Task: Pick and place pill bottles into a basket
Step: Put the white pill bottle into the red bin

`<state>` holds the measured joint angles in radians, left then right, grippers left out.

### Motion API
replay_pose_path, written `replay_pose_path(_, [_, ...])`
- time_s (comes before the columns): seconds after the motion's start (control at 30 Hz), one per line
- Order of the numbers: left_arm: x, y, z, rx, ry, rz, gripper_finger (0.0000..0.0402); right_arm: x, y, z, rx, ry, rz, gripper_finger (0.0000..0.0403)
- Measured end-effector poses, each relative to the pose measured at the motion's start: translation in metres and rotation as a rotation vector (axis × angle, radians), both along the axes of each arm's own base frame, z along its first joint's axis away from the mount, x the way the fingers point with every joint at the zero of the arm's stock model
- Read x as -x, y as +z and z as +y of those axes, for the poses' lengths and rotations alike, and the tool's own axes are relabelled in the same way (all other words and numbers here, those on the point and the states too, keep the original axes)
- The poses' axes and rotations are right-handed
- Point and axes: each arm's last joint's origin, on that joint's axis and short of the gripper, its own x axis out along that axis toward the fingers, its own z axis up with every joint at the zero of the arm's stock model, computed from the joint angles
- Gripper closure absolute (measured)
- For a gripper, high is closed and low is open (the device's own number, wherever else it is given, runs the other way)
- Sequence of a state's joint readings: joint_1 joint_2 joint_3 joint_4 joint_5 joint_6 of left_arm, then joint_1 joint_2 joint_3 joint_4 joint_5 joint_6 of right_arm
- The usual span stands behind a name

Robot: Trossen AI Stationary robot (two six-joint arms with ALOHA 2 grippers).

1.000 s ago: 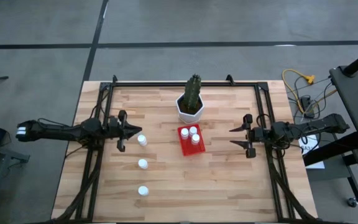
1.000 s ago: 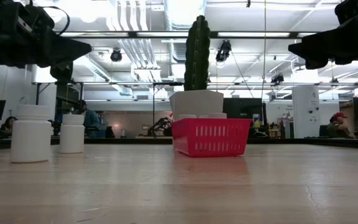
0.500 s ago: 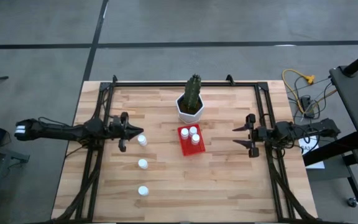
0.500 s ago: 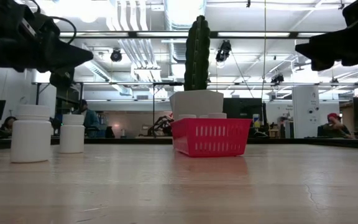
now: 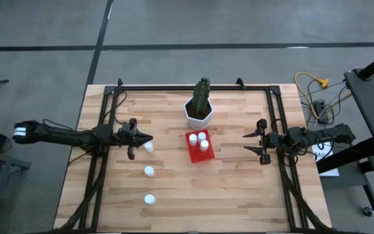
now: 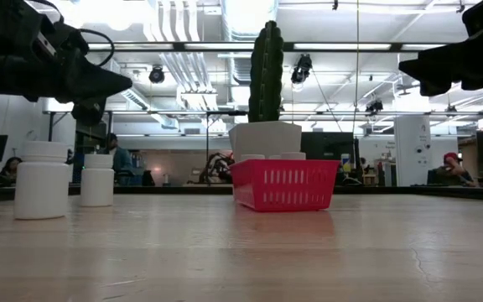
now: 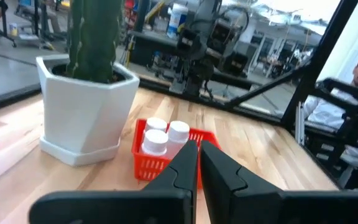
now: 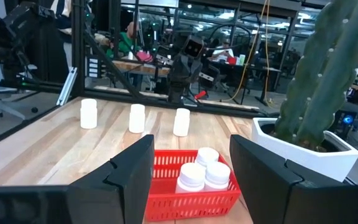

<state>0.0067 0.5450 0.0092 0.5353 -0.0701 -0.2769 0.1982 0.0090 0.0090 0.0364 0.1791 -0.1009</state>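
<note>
Left tool (image 5: 143,138) hung over the left half of the table (image 5: 239,195), fingers pinched together with nothing between them, its tip just above the nearest of the loose pill bottles (image 5: 149,147). That bottle stood closest to the table's middle; a second bottle (image 5: 149,171) stood nearer the front edge, and a third bottle (image 5: 149,199) nearer still to the front, the three forming a line from the middle toward the front edge, each apart from the next.

From table height, two of them showed at the left, the nearest one (image 6: 42,179) large in view and another (image 6: 97,179) just beside it, both upright with caps on.

Over at the centre of the table sat the red basket (image 5: 199,154), and inside it three capped bottles (image 5: 198,141) stood clustered together. Just behind the basket, toward the back edge, stood a white hexagonal pot (image 5: 199,114) with a green cactus (image 5: 202,94) in it.

Right tool (image 5: 246,143) waited over the right half of the table, well apart from the basket, fingers partly open and holding nothing. People showed faintly in the room beyond the table.
</note>
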Motion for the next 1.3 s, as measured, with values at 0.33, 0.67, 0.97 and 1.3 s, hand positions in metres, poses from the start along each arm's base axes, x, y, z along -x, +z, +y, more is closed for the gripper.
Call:
replay_pose_path(0.33, [-0.011,0.009,0.0,-0.076,-0.014,0.031,0.0355,0.0,0.0,0.0,-0.01,0.0,0.001,0.0202])
replay_pose_path(0.67, [-0.016,0.01,-0.001,-0.183,-0.044,0.029,0.0222,0.0,0.0,0.0,-0.015,0.0,0.001,0.0202])
replay_pose_path(0.97, [-0.017,0.021,-0.002,-0.19,-0.056,-0.011,0.0107,0.0,0.0,0.0,-0.016,-0.001,0.002,0.0202])
replay_pose_path(1.3, [-0.03,0.04,-0.011,-0.27,-0.294,0.051,0.0082,0.0,0.0,0.0,-0.016,-0.002,0.001,0.0202])
